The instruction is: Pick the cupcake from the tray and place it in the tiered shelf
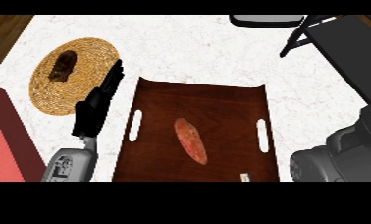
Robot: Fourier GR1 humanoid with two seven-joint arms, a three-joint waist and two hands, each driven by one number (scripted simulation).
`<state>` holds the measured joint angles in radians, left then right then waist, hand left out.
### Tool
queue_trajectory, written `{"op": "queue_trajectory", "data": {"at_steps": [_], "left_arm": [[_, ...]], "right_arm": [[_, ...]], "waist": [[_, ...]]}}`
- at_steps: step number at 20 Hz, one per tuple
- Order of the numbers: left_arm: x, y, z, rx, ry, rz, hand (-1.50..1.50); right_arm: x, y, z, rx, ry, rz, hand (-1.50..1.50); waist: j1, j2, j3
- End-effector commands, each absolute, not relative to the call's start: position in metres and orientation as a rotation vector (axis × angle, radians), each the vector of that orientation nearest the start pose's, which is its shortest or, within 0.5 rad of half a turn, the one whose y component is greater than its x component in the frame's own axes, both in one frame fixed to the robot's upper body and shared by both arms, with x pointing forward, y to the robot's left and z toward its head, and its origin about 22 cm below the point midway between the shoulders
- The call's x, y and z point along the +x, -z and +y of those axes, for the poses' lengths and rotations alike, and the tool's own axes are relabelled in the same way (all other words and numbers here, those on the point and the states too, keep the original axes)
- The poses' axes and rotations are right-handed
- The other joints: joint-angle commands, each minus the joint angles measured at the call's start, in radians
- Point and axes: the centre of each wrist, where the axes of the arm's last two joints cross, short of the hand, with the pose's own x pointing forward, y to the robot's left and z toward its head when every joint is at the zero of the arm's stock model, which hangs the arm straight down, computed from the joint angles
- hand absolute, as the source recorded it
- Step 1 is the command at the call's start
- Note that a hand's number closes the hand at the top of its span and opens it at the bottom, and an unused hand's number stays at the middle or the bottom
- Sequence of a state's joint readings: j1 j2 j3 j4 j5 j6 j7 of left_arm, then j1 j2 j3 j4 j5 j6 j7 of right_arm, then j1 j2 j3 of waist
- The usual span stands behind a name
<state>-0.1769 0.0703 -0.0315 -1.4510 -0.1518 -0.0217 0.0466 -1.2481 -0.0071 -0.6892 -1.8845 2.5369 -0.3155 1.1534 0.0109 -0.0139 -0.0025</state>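
The white marbled table (196, 46) fills the view, its left edge giving way to dark wood flooring and a red strip low down. On it, near the front, lies a dark wooden tray (217, 100) with a slot handle on each side. Bare marble shows beyond the tray's far rim and in the narrow lane between the tray and a round woven mat (87, 66) at the left.

At the far right stands the black tiered shelf (340, 56), only partly in view, with a dark rimmed object beside it at the top edge.

The left robot hand (98, 105) lies just beside the tray's left rim, fingers straight and released, pointing away toward the mat and holding nothing. The right robot hand (337, 154) shows as grey and black bulk at the lower right; I cannot tell how its fingers stand.

A reddish, elongated item (191, 141) rests on the middle of the tray. A dark brown item (62, 66) sits on the mat. A small pale tag at the tray's near edge is unreadable.
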Motion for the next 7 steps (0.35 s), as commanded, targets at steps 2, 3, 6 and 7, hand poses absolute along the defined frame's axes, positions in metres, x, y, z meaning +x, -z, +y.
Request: {"op": "queue_trajectory", "data": {"at_steps": [2, 3, 6, 7], "left_arm": [[0.278, -0.014, 0.224, 0.101, 0.285, -1.566, 0.00], [0.287, -0.011, 0.226, 0.108, 0.281, -1.556, 0.00], [0.285, -0.015, 0.218, 0.104, 0.273, -1.566, 0.00], [0.290, -0.014, 0.224, 0.090, 0.281, -1.566, 0.00]], "right_arm": [[0.230, -0.381, -0.216, -1.990, 1.434, -0.598, -1.50], [0.227, -0.378, -0.215, -1.976, 1.389, -0.575, -1.50], [0.190, -0.377, -0.197, -1.939, 1.440, -0.618, -1.50], [0.183, -0.369, -0.197, -1.943, 1.409, -0.609, -1.50]], "waist": [[0.015, -0.007, -0.001], [0.006, 0.000, -0.002], [0.012, -0.004, -0.002], [0.007, 0.002, -0.002]]}}
